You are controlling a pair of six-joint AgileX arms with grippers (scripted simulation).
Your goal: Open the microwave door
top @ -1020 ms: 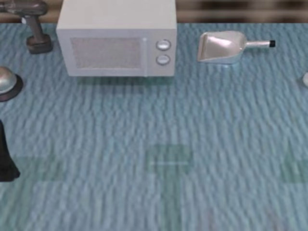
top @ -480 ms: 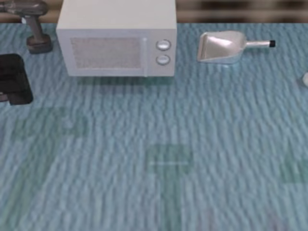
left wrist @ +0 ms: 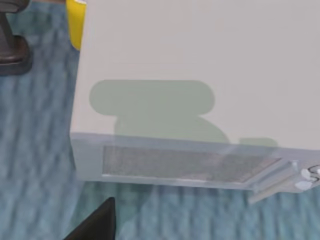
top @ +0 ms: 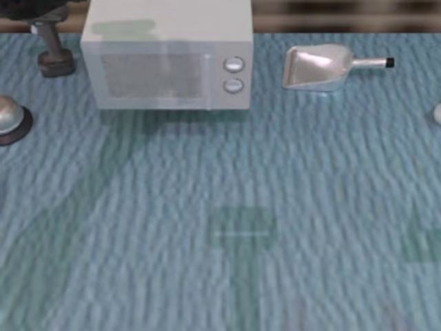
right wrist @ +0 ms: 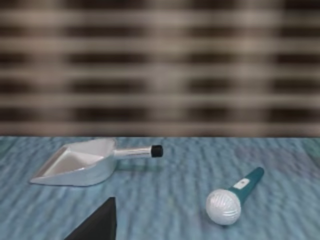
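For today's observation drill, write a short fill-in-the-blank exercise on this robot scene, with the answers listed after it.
1. The microwave door is ____.
2. The microwave has ____ round knobs.
3. The silver scoop lies to the microwave's ____ in the top view.
4. The microphone has a ____ handle.

Answers: shut; two; right; teal

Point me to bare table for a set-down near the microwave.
The table is bare all along the microwave front and its shut microwave door. A narrower free gap separates microwave and scoop. Crowded at left: drill and bell.
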